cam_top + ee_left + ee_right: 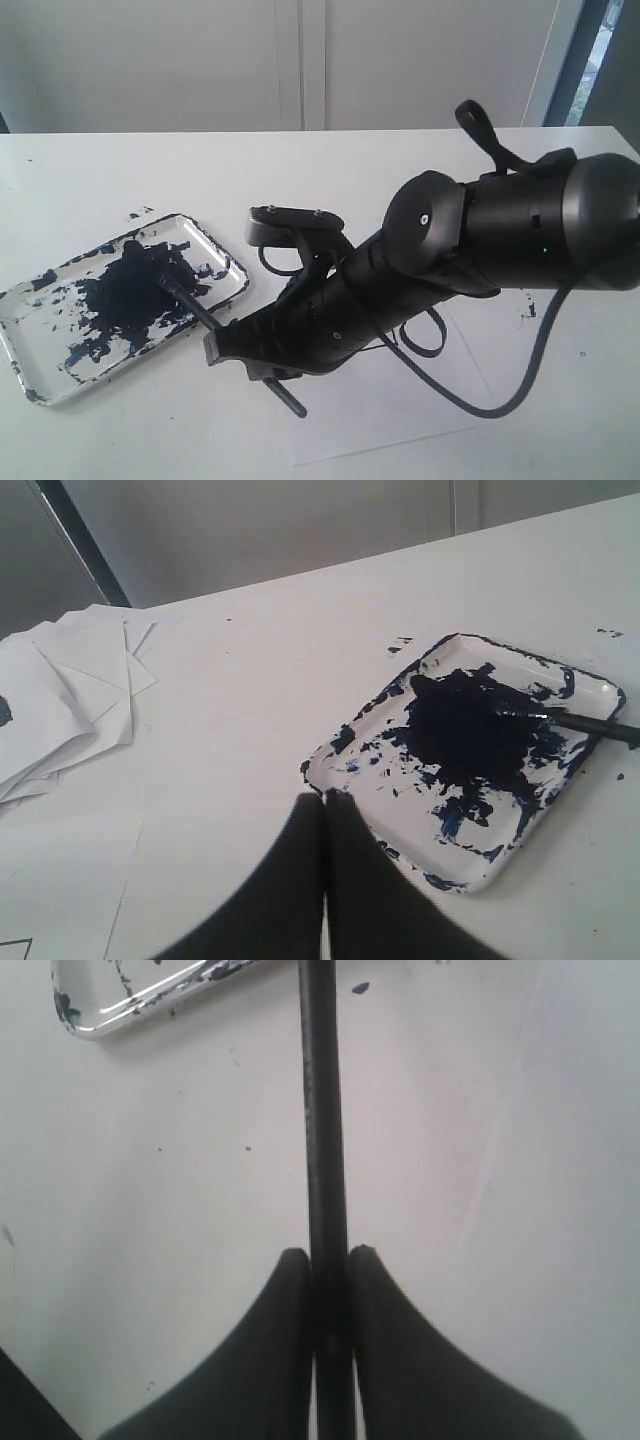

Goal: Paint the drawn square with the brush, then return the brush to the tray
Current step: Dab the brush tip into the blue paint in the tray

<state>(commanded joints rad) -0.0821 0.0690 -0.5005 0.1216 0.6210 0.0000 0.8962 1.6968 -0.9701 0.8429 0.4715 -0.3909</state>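
Observation:
The white tray [226,257] lies at the left, blotched with dark blue-black paint and bearing a big blob; the left wrist view also shows the tray [400,810]. The brush [195,305] slants from that blob over the tray's rim. Part of the dark brush lies across the paint. My right gripper [228,345] is shut on the black handle just outside the tray, and the right wrist view shows the brush [322,1110] clamped in that gripper [328,1252]. My left gripper [324,795] is shut and empty, high above the table. The drawn square is hidden.
A white paper sheet [400,425] lies under my right arm, which covers most of it. Loose folded papers [70,700] are piled well to the left of the tray in the left wrist view. Small paint specks [528,310] dot the white table.

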